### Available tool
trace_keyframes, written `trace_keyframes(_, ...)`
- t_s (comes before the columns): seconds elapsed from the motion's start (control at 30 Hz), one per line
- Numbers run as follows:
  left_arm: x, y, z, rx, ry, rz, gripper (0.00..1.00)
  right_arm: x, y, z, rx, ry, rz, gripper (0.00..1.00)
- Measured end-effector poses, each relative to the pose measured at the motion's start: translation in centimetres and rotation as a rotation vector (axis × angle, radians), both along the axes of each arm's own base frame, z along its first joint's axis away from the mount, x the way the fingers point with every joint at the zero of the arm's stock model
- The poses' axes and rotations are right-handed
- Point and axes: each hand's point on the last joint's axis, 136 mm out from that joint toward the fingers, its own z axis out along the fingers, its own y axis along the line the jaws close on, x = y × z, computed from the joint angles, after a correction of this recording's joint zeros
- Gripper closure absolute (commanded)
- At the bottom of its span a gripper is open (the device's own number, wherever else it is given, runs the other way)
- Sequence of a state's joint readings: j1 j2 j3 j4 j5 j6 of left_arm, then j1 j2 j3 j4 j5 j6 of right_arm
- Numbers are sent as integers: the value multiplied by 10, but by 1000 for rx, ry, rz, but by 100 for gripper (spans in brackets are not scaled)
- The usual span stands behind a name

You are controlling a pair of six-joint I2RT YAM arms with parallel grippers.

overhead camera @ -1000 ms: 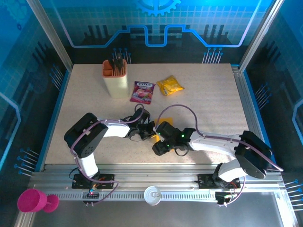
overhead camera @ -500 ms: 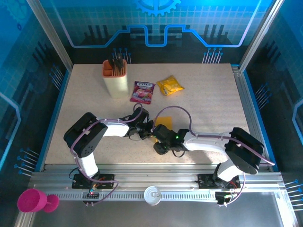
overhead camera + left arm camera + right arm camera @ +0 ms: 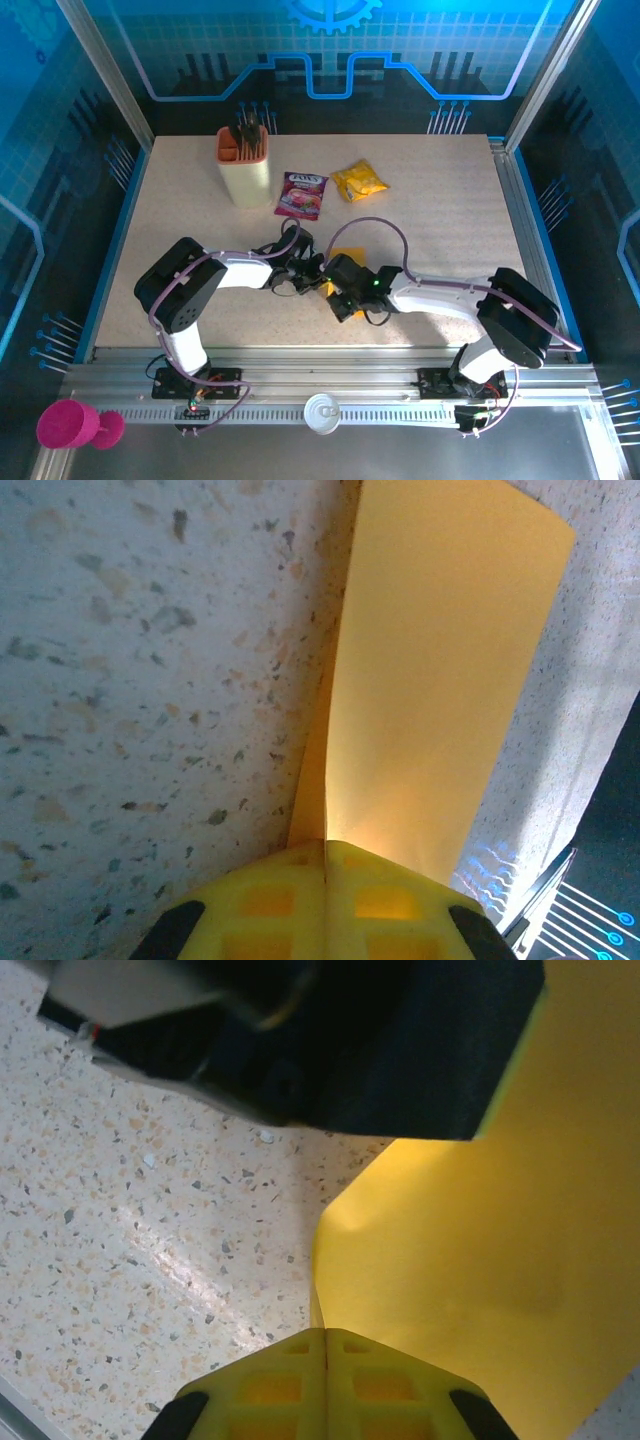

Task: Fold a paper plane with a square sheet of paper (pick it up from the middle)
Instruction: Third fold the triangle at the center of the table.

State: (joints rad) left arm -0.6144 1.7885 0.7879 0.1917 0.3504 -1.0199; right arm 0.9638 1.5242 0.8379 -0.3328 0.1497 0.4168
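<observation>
Speckled desk (image 3: 450, 200) inside a blue-lit booth; at the far side, L to R, sit a beige holder (image 3: 245, 168), a purple packet (image 3: 302, 193) and a crinkled yellow snack packet (image 3: 358, 180), all well apart from the work. Mid-desk, the left pincer (image 3: 312, 276) reaches in from the left, clenched on the square sheet of paper (image 3: 347, 257). In its wrist view the yellow fingers (image 3: 270, 900) meet w/ no gap, the paper's edge nipped in the seam. The sheet (image 3: 430, 680) is creased narrower, and its long axis runs straight away from that pincer (image 3: 325, 845), tilting a bit to the right, w/ a thin under-layer showing along the left edge. Just right of it, the right pincer (image 3: 338, 295) is also clamped shut on the paper (image 3: 480, 1290), at the near end, w/ the sheet spreading up and to the right of its tips (image 3: 326, 1332). Both arms are at the sheet, so neither is nearer. Judging by this, the next fold prob. turns on that lengthwise crease, w/ each pincer holding one side of the near end.
</observation>
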Motion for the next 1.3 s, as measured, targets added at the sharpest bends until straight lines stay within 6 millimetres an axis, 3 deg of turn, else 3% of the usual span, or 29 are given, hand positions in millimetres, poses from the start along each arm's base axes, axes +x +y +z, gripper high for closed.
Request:
trace_keyframes(0.13,1,5,3,8,-12,-9,69,9,-4,5,43,24,-23,100)
trace_keyframes(0.27,3,12,17,17,-50,-25,61,11,-5,6,81,47,-20,100)
trace_keyframes(0.47,18,17,42,37,-120,-48,65,3,-2,4,122,88,12,100)
trace_keyframes(0.7,59,-7,79,32,-238,-116,86,-3,1,3,145,110,34,100)
trace_keyframes(0.8,72,-18,71,36,-237,-150,92,-4,2,4,155,117,41,100)
trace_keyframes(0.9,75,-22,50,60,-203,-182,95,-6,3,4,160,124,45,100)
trace_keyframes(1.07,67,-22,17,97,-137,-241,98,-8,5,3,169,140,53,100)
trace_keyframes(1.3,58,-20,-2,121,-104,-305,100,7,4,4,188,154,35,100)
